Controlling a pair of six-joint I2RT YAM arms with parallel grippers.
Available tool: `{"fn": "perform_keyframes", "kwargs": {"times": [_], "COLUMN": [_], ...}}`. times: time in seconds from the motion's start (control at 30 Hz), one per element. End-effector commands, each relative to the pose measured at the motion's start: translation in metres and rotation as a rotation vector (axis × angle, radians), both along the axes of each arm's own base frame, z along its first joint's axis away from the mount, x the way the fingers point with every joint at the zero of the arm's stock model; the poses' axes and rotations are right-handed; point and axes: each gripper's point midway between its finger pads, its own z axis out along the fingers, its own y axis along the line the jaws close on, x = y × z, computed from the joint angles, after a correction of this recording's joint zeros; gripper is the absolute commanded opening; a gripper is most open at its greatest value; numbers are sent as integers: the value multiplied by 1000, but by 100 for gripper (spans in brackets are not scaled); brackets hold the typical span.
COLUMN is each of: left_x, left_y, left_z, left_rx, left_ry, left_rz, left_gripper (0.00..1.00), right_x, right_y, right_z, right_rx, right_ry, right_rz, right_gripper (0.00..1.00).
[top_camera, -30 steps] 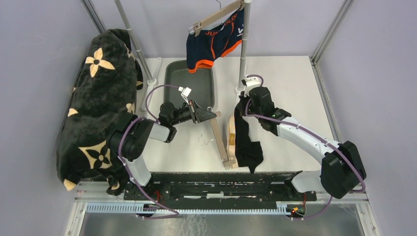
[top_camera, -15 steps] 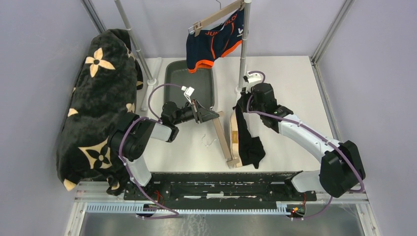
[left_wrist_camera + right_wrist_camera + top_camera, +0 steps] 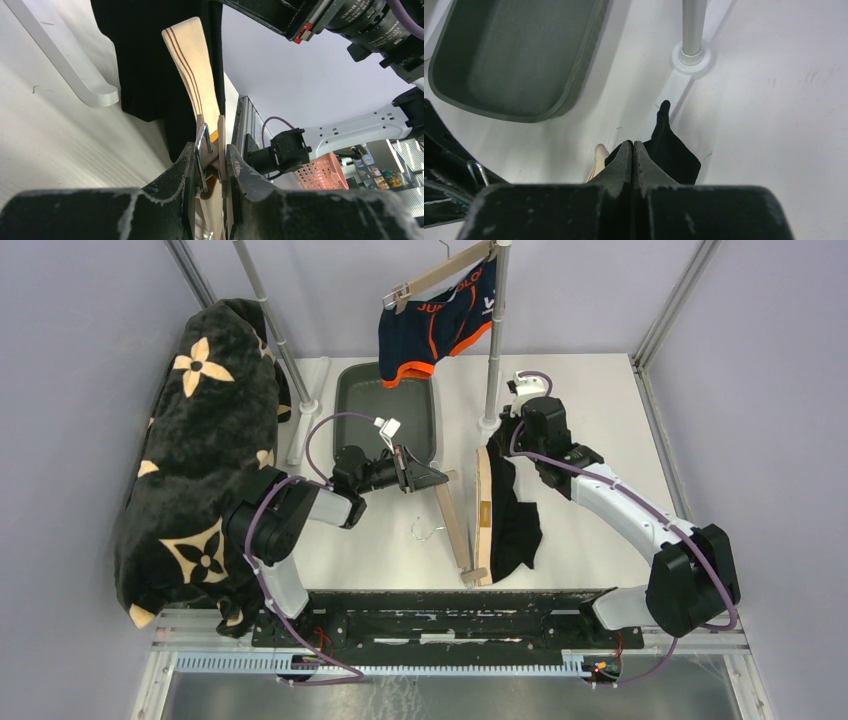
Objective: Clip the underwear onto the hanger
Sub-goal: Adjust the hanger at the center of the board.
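Observation:
The black underwear [image 3: 516,525] with a beige waistband [image 3: 484,508] hangs stretched in mid-table beside a wooden clip hanger [image 3: 457,530]. My right gripper [image 3: 503,436] is shut on the underwear's far end and holds it up; the right wrist view shows the jaws pressed together [image 3: 633,145] on the black fabric [image 3: 675,155]. My left gripper [image 3: 428,478] is shut on the clip at the hanger's far end. In the left wrist view the jaws [image 3: 210,156] squeeze the wooden clip, with the waistband [image 3: 192,65] just beyond. The hanger's wire hook [image 3: 424,530] points left.
A dark tray [image 3: 390,410] lies behind the left gripper. A rack pole [image 3: 493,340] stands close to the right gripper, with navy and orange underwear [image 3: 440,325] clipped to a hanger above. A black flowered blanket [image 3: 200,440] drapes the left rack. A black rail [image 3: 440,610] runs along the front.
My right gripper has moved toward the far side with the underwear, pulling it straighter and longer alongside the hanger. The left gripper and hanger shifted slightly right.

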Motion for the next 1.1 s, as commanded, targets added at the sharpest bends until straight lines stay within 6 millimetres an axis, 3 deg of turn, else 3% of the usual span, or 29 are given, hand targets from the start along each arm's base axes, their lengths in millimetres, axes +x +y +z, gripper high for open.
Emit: {"fn": "perform_keyframes", "kwargs": {"times": [0.0,0.4,0.53,0.67,0.87,1.07], "left_x": [-10,-15,-15,-6,8,19], "left_y": [-10,-27,-30,-31,-32,-40], "left_z": [-1,10,14,1,-15,-19], "left_rx": [3,-73,-97,-41,7,6], "left_ry": [-9,-53,-44,13,87,91], "left_rz": [-77,-118,-131,-88,-31,-33], "left_gripper": [3,3,3,3,3,3], "right_x": [14,13,16,16,2,-12], "right_y": [8,21,18,8,-12,-50], "right_z": [34,56,56,31,-34,-73], "right_rx": [70,84,54,-17,-106,-165], "right_ry": [-117,-173,-140,12,277,372], "right_rz": [19,110,88,29,-98,-264], "right_gripper": [0,0,0,6,5,5]}}
